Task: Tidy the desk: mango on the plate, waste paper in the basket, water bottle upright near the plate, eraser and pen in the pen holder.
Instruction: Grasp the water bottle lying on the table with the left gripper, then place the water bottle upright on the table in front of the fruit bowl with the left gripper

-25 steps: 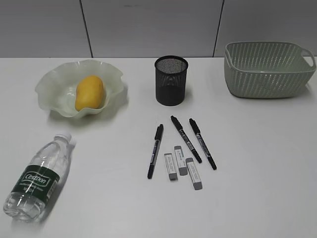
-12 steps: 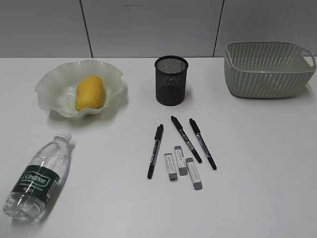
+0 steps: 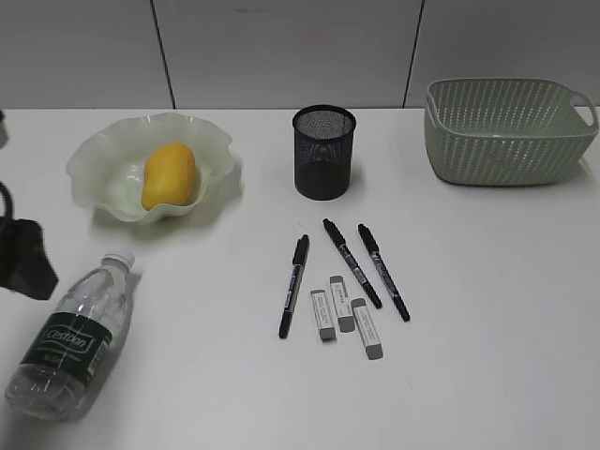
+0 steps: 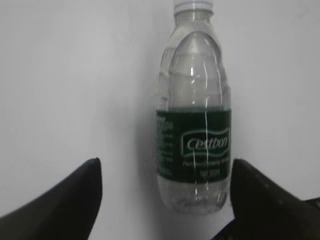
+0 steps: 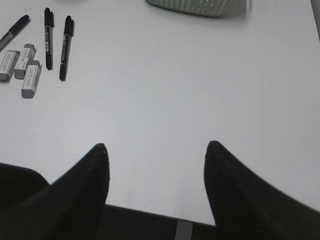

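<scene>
The water bottle (image 3: 67, 336) lies on its side at the desk's (image 3: 487, 300) front left, cap towards the plate. My left gripper (image 3: 26, 264) is open just left of it; in the left wrist view the gripper (image 4: 165, 172) has the bottle's (image 4: 196, 120) base between its fingers, untouched. The mango (image 3: 169, 174) lies in the wavy plate (image 3: 103, 159). Three black pens (image 3: 349, 262) and three erasers (image 3: 339, 317) lie in front of the pen holder (image 3: 324, 150). The basket (image 3: 506, 129) stands back right. My right gripper (image 5: 156, 150) is open and empty. No waste paper shows.
The right wrist view shows the desk's near edge below the fingers, the pens (image 5: 56, 40) and erasers (image 5: 20, 64) at upper left, and the basket's base (image 5: 195, 6) at the top.
My left gripper has come into the exterior view at the left edge, beside the bottle. The bottle has shifted slightly. Everything else is as before.
</scene>
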Controlling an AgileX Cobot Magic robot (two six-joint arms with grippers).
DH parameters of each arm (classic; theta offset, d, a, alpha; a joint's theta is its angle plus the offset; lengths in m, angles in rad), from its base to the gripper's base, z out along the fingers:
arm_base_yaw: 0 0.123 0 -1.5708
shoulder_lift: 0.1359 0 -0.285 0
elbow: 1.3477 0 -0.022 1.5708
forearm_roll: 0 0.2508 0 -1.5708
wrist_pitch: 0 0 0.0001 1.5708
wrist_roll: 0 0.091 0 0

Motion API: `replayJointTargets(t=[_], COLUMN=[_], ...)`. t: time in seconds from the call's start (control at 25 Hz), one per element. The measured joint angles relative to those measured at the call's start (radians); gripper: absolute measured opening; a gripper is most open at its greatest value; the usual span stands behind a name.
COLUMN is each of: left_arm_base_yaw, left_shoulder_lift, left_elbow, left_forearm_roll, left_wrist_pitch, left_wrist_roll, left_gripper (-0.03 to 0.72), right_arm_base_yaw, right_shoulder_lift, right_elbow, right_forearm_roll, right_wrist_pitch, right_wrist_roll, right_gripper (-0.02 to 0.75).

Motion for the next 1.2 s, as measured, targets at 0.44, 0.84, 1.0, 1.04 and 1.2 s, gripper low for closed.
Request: replayJointTargets(t=[0.44,0.84,1.0,1.04,1.2], left_arm_base_yaw=[-0.109,-0.11,-0.11,-0.11,-0.11], left_shoulder_lift=[0.454,0.576,0.501,0.445,0.13], left_elbow=[-0.275,-0.323,-0.286,-0.248,0.059], left_forearm_roll=[-0.009,0.054,0.065,0.067,0.069], left_wrist_pitch=[-0.031,-0.004,-0.091,-0.153,-0.578], left_wrist_roll=[-0.012,-0.06,-0.062,-0.062,-0.062], left_gripper=[0.631,0.372,0.372,0.372,0.365], right_arm_base_yaw=[0.0,0.0,0.0,0.0,0.0], right_shoulder_lift=[0.0,0.0,0.0,0.0,0.0], right_elbow=[0.0,0.0,0.0,0.0,0.0], right_forearm_roll=[0.0,0.0,0.0,0.0,0.0], right_wrist_pitch=[-0.001,-0.002,-0.002,-0.002,-0.002], right_wrist_roll=[0.0,0.0,0.0,0.0,0.0], right_gripper=[0.458,0.456,0.456,0.456,0.456])
